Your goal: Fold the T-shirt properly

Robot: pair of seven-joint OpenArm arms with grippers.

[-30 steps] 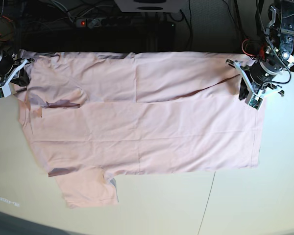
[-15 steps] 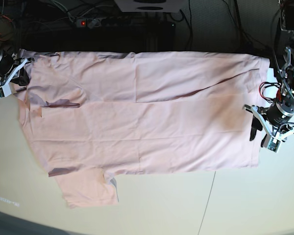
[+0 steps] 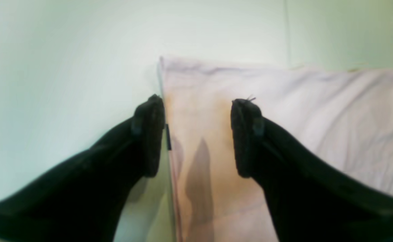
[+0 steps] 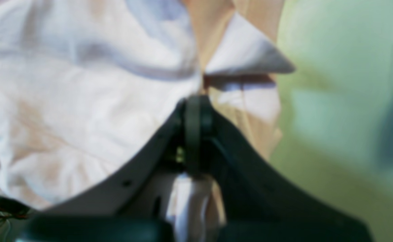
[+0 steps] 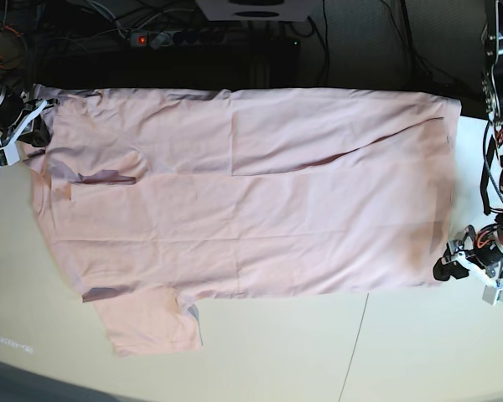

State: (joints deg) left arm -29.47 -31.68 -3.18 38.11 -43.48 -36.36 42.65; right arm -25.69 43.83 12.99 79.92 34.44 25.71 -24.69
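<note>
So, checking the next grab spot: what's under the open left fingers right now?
Under the left gripper, the T-shirt edge: one finger over pink cloth, the other over bare table. Whether they touch the cloth can't be told; what's beneath the shirt is covered.

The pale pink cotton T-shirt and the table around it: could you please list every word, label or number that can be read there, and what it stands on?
None can be read.
Pale pink cotton T-shirt: only its plain side shows; no lettering or label visible.
Pale table top: a faint light mark near the left front edge in the base view, too small and blurred to read.
Both wrist views: no text.
</note>
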